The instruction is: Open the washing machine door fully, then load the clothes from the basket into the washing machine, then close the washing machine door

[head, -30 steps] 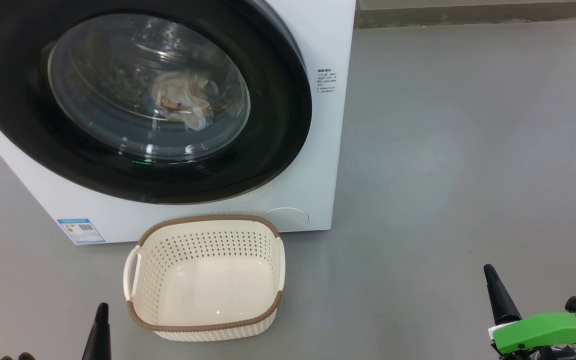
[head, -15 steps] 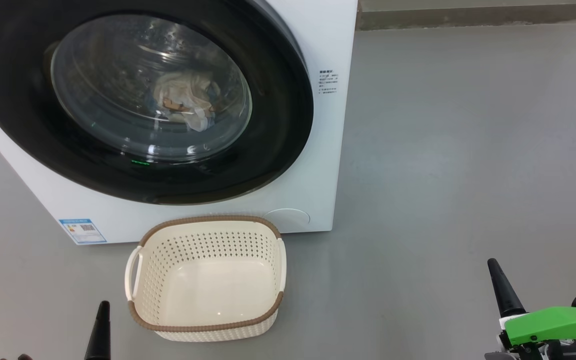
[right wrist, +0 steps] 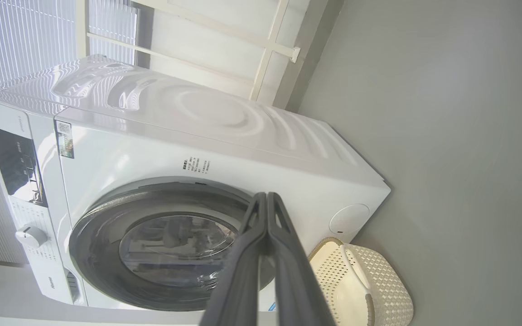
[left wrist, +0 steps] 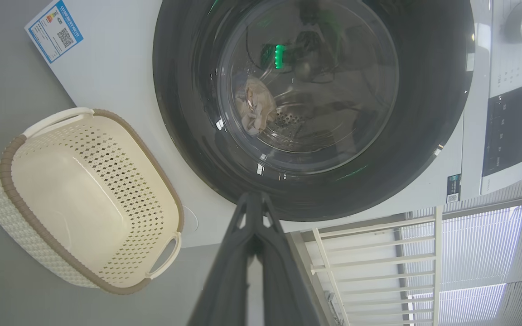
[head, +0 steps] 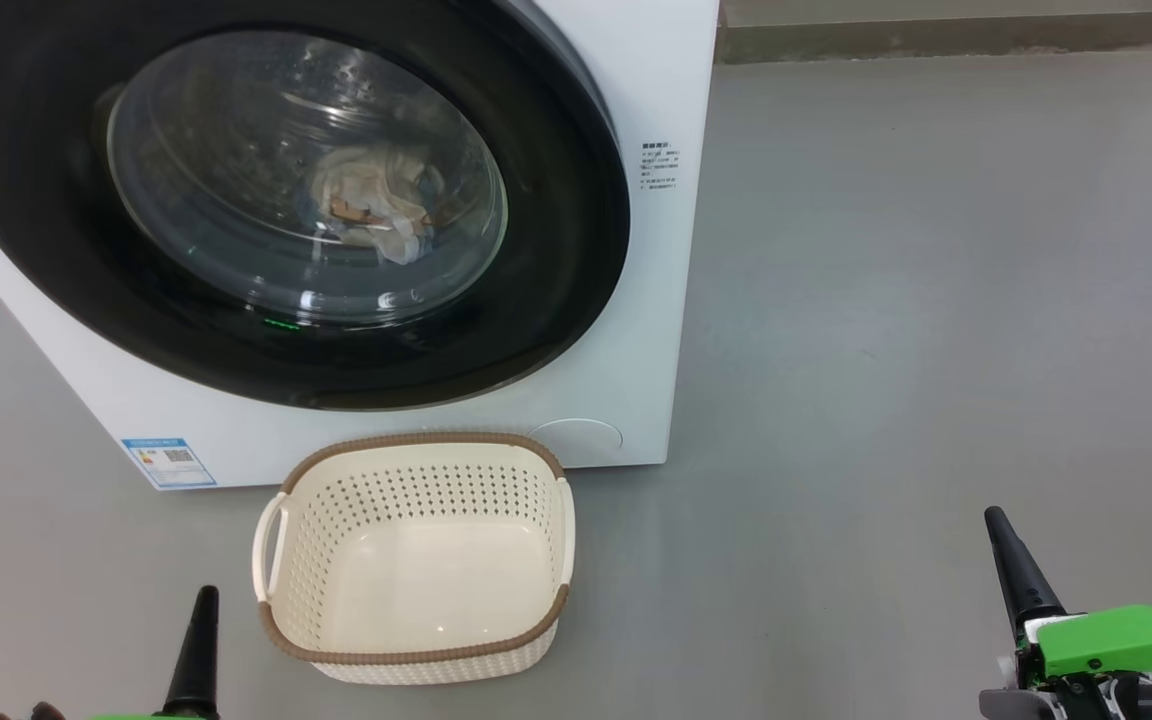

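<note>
Little has moved since a moment ago: both grippers sit slightly higher at the bottom of the head view. The whole picture has also slid a touch, which is the camera turning and not the things.

Starting from the left, the left gripper point(head: 205, 598) hangs low over the near left of the floor point(head: 886, 300). Its jaws are clenched on nothing, their tips pressed together in the left wrist view. Past it, the blue label point(head: 168, 462) marks the lower left corner of the washing machine point(head: 656, 300).

The washing machine door point(head: 556, 250) looks shut flush against the front. Behind its glass the clothes point(head: 376, 210) lie in a small cream and blue heap low in the drum. The basket point(head: 416, 440) stands on the floor just before the machine's bottom edge. It is upright, with nothing in it but its own glossy bottom.

At the near right, well apart from the basket, the right gripper point(head: 998, 522) rises beside its green wrist cover point(head: 1116, 640). Its jaws are likewise clenched and empty.

With the laundry inside, the basket emptied and the door apparently closed, I judge the task to be at its end. The slight lift of the arms reads as settling back to rest rather than a new reach. One thing is worth a look: whether the door has latched, which I cannot tell from here.
</note>
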### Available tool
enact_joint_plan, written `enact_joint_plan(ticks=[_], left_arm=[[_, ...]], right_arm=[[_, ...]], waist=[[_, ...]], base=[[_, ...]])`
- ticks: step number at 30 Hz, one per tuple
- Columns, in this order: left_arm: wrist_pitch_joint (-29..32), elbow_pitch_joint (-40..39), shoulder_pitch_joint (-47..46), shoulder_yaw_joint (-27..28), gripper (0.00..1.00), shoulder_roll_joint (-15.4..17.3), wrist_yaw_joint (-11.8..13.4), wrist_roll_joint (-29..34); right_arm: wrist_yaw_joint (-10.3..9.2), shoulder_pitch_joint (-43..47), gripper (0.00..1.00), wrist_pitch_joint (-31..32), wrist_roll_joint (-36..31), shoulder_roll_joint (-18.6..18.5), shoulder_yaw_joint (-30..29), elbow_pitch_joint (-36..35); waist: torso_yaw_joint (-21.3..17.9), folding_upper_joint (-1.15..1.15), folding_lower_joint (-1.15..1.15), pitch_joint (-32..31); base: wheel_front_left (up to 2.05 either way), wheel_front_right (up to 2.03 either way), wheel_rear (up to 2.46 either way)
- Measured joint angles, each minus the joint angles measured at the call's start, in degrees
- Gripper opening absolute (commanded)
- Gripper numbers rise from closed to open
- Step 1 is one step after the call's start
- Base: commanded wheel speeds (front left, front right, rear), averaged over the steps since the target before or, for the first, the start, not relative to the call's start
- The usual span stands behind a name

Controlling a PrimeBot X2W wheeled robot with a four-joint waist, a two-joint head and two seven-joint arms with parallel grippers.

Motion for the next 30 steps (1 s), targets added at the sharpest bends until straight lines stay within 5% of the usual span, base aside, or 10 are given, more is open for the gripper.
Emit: enact_joint_plan(ticks=[30], left_arm=[[4.3, -1.3, -1.4, 2.2, 0.0, -1.7, 0.0, -14.2]], right_arm=[[-0.09, -1.2, 0.0, 4.4, 15.5, 0.7, -3.1, -1.1]], waist=[[0.4, 0.0, 0.0, -0.4]], base=[[0.0, 0.0, 0.0]])
